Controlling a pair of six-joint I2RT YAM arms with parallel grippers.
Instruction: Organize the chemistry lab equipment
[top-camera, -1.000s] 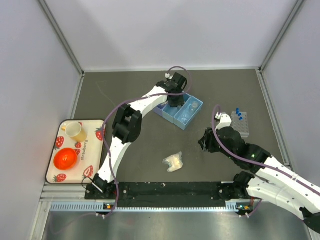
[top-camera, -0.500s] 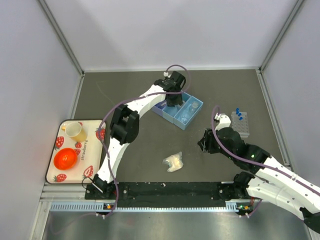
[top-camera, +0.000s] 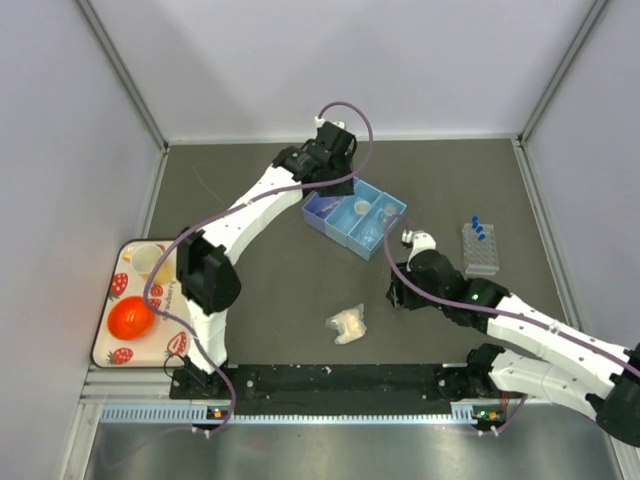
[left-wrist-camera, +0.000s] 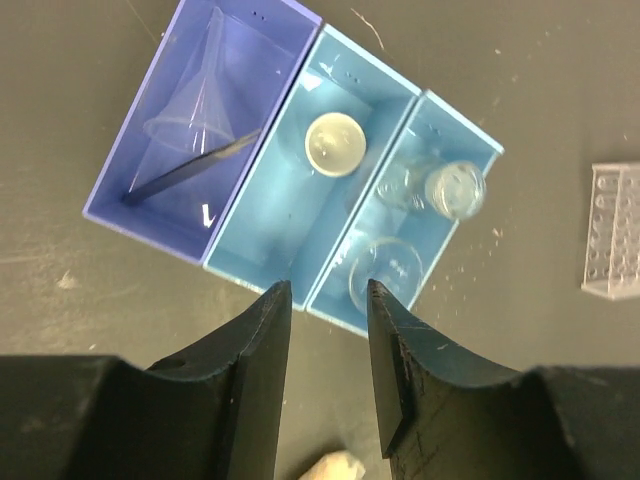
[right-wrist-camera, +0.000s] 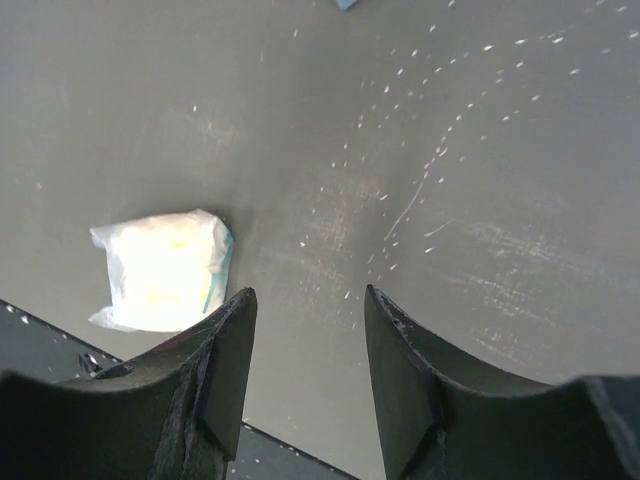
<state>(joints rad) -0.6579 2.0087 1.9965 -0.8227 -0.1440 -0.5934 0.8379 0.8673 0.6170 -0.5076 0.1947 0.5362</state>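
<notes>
My left gripper (top-camera: 318, 165) hangs high behind the blue bins (top-camera: 340, 228), open and empty (left-wrist-camera: 328, 290). The middle bin (left-wrist-camera: 262, 225) holds a small white round dish (left-wrist-camera: 334, 143). In the right-hand bin lie two tiny clear flasks (left-wrist-camera: 455, 188). The clear tube rack (top-camera: 480, 250) with blue-capped tubes (top-camera: 478, 228) stands to the right. A pale yellowish packet (top-camera: 348, 323) lies on the mat. My right gripper (top-camera: 397, 290) is just right of the packet (right-wrist-camera: 165, 268), low over the mat, open with nothing between its fingers (right-wrist-camera: 305, 295).
The dark blue bin (left-wrist-camera: 130, 170) contains a clear funnel (left-wrist-camera: 195, 95) and a thin dark rod (left-wrist-camera: 190, 168). A strawberry-print tray (top-camera: 185, 300) at the left edge carries a yellow cup (top-camera: 150, 262) and an orange bowl (top-camera: 130, 318). Grey walls enclose the mat.
My left gripper has pulled up and back-left off the bins, uncovering the white dish in the middle bin. My right gripper has dipped a little lower.
</notes>
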